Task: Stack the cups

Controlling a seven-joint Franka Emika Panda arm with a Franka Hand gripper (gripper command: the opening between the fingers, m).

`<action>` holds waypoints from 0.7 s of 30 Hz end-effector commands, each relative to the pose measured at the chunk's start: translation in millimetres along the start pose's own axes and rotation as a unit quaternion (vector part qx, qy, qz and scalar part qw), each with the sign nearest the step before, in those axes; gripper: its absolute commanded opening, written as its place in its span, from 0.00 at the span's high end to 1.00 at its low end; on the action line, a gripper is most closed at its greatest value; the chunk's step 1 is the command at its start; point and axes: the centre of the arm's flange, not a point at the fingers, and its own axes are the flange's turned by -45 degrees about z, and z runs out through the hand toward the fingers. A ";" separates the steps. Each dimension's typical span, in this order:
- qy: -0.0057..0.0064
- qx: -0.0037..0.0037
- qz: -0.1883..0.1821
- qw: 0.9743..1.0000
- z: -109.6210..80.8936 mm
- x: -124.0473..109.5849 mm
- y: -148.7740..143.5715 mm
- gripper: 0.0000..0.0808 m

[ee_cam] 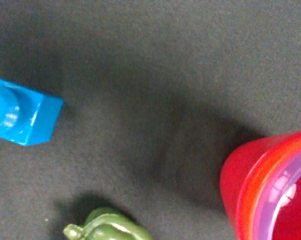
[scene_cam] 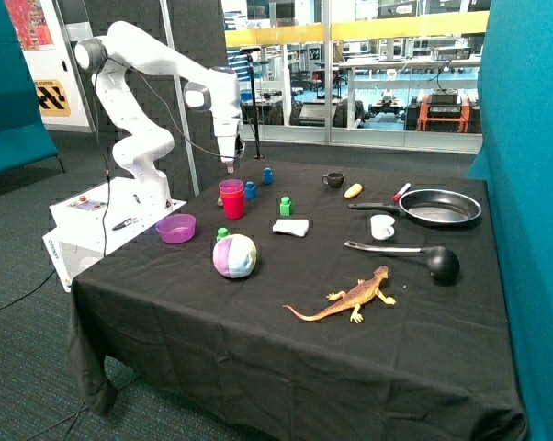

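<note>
Cups [scene_cam: 231, 198] sit nested near the blue block [scene_cam: 250, 190] on the counter [scene_cam: 286, 312]; the pincer [scene_cam: 231, 163] hovers above, grip state untellable. Descending off-centre could topple the stack.

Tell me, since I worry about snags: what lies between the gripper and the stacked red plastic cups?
Nothing: in the outside view the gripper hangs just above the stacked cups, only air between.

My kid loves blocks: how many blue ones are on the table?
2 blue blocks: one beside the red cup under the gripper, one farther back toward the black mug. Others may be hidden.
</note>
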 end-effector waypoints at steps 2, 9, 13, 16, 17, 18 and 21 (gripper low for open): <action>0.000 0.000 -0.009 1.000 -18.2 1.2 -8.0 0.37; 0.000 0.000 -0.017 1.000 -25.2 1.7 -9.4 0.40; 0.000 0.000 -0.019 1.000 -26.2 0.2 -7.3 0.38; 0.000 0.000 -0.017 1.000 -25.0 -0.2 -4.8 0.35; 0.000 0.000 -0.017 1.000 -24.5 0.0 -4.0 0.36; 0.000 0.000 -0.018 1.000 -24.1 0.3 -3.1 0.36; 0.000 0.000 -0.015 1.000 -22.6 2.6 -0.5 0.37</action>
